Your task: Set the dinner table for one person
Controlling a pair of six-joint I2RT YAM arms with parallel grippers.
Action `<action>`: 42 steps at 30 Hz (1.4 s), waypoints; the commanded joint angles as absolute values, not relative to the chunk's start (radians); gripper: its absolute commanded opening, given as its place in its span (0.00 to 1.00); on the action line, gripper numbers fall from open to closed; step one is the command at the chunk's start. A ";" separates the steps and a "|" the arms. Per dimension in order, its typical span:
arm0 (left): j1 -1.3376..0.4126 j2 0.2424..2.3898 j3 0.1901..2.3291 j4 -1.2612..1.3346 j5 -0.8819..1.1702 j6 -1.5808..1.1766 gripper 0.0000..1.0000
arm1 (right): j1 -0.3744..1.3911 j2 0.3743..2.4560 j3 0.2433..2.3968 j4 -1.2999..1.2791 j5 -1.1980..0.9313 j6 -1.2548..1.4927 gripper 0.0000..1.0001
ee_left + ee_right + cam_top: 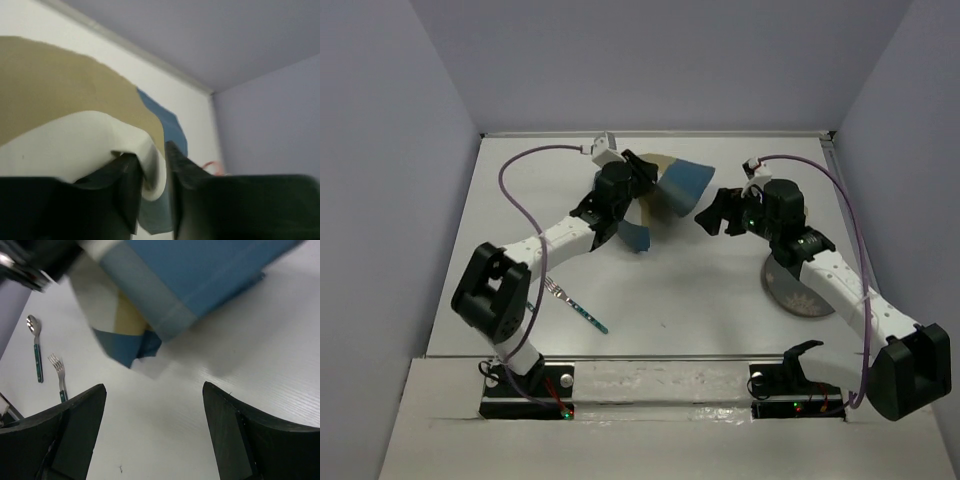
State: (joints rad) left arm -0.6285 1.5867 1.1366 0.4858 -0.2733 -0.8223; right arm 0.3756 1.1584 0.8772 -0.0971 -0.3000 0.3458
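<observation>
The large, flat, matte white rectangular tabletop (720,310) fills the overhead view from the arms' bases at the near edge to the far wall, with pale lilac walls on both sides and a metal rail (660,358) along its near edge. The left arm reaches to the far middle, where the left tool (638,192) is partly open around a fold of the blue, tan and white cloth placemat (682,182). In the left wrist view its dark fingers (125,192) are on either side of a white fold, with tan and blue cloth behind. The placemat is bunched and folded rather than lying flat, and one blue corner hangs down on the near side of the tool. In the right wrist view that corner casts a shadow on the tabletop. The right tool (706,221) sits just to the right of the placemat, its fingers spread wide with nothing between them, and faces the cloth. A round grey patterned plate (802,296) lies on the right side, partly under the right arm. A silver fork with a teal handle (572,304) lies near left. The right wrist view shows a matching teal-handled spoon (35,347) just beside it.
</observation>
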 commanded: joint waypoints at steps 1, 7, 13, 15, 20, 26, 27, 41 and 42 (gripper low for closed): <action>-0.655 1.681 1.049 0.491 -0.259 -0.831 0.60 | 0.385 1.131 0.842 -0.107 -0.259 0.325 0.84; -0.672 1.560 0.977 0.495 -0.383 -0.683 0.86 | 0.385 1.172 0.821 -0.112 -0.252 0.331 0.78; -0.458 1.439 0.875 0.489 -0.365 -0.701 0.78 | 0.394 1.233 0.847 -0.095 -0.268 0.339 0.68; -0.388 1.468 0.871 0.494 -0.307 -0.719 0.74 | 0.403 1.252 0.857 -0.094 -0.270 0.342 0.67; -0.285 1.698 1.033 0.413 -0.235 -0.675 0.66 | 0.431 1.262 0.874 -0.086 -0.267 0.342 0.61; -0.262 1.962 1.337 0.195 -0.215 -0.548 0.61 | 0.463 1.253 0.856 -0.075 -0.267 0.347 0.59; -0.259 1.983 1.360 0.181 -0.213 -0.540 0.61 | 0.463 1.249 0.853 -0.072 -0.268 0.348 0.59; -0.248 2.278 1.703 -0.063 -0.213 -0.460 0.54 | 0.491 1.233 0.839 -0.043 -0.278 0.351 0.60; -0.249 2.279 1.700 -0.064 -0.215 -0.459 0.54 | 0.491 1.230 0.839 -0.043 -0.269 0.351 0.60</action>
